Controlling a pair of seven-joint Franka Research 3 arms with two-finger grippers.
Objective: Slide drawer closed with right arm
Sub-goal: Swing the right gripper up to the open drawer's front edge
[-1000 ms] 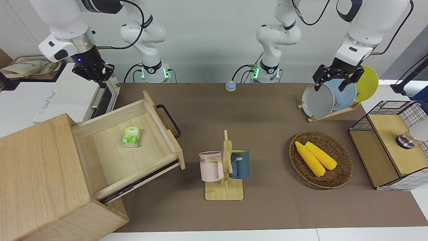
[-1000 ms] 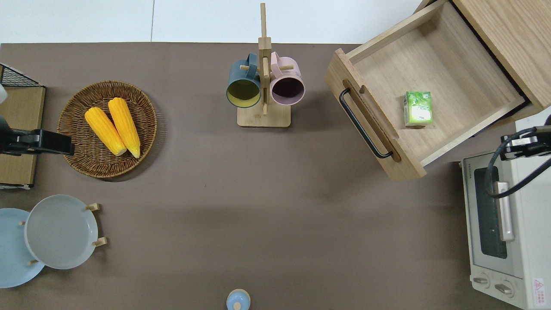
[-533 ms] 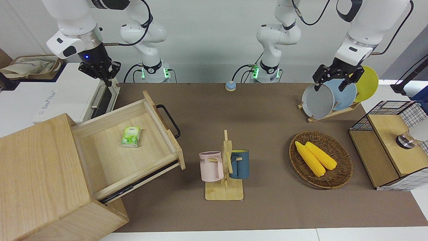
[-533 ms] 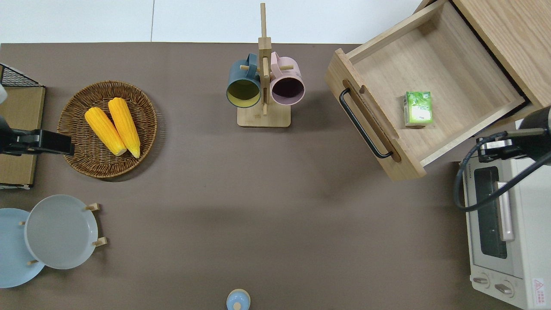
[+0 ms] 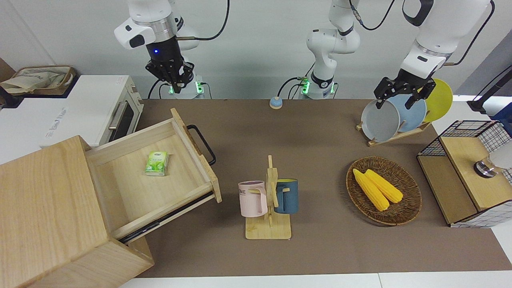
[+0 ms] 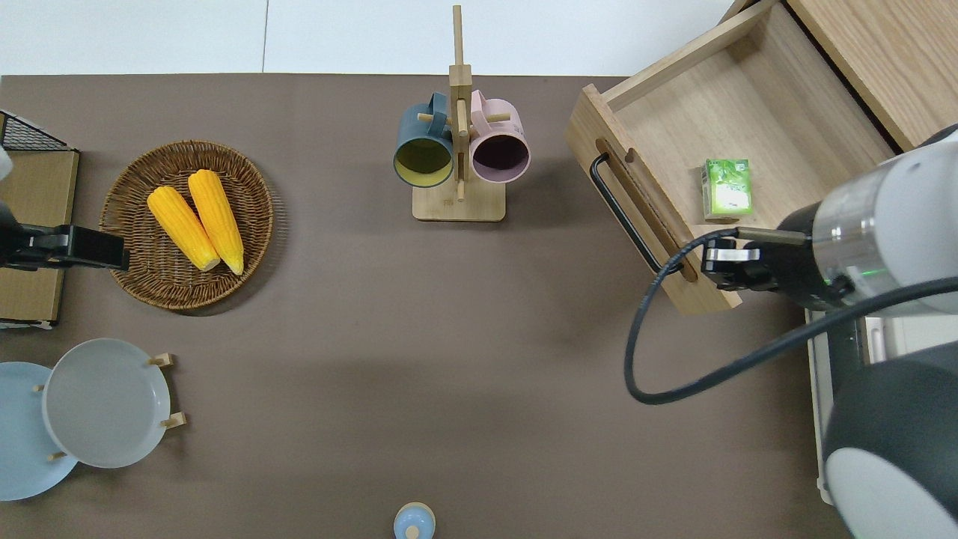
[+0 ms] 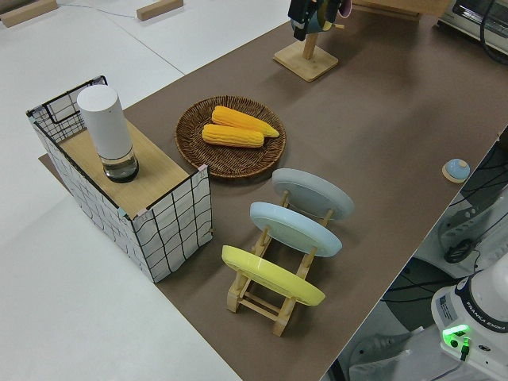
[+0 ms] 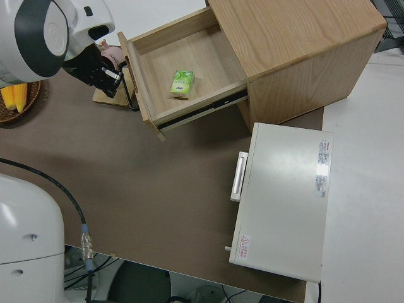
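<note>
The pale-wood drawer (image 5: 132,192) stands pulled far out of its box cabinet (image 5: 44,200), its black bar handle (image 5: 203,145) facing the table's middle. A green packet (image 5: 157,163) lies in it. My right gripper (image 5: 173,80), under the wrist's blue light, hangs in the air and holds nothing. In the overhead view its wrist (image 6: 838,247) is over the drawer's (image 6: 793,127) front corner by the oven, close to the handle (image 6: 625,217). The right side view shows the gripper (image 8: 108,77) beside the handle (image 8: 130,88), apart from it. My left gripper (image 5: 400,98) is parked, fingers spread.
A white oven (image 5: 80,112) stands beside the cabinet, nearer to the robots. A mug rack (image 5: 269,200) with two mugs stands mid-table. Toward the left arm's end are a corn basket (image 5: 384,190), a plate rack (image 5: 394,116) and a wire basket (image 5: 472,172).
My right arm has swung from over the oven toward the table's middle and now hangs by the drawer's front corner. The drawer, the packet and the left arm have not moved.
</note>
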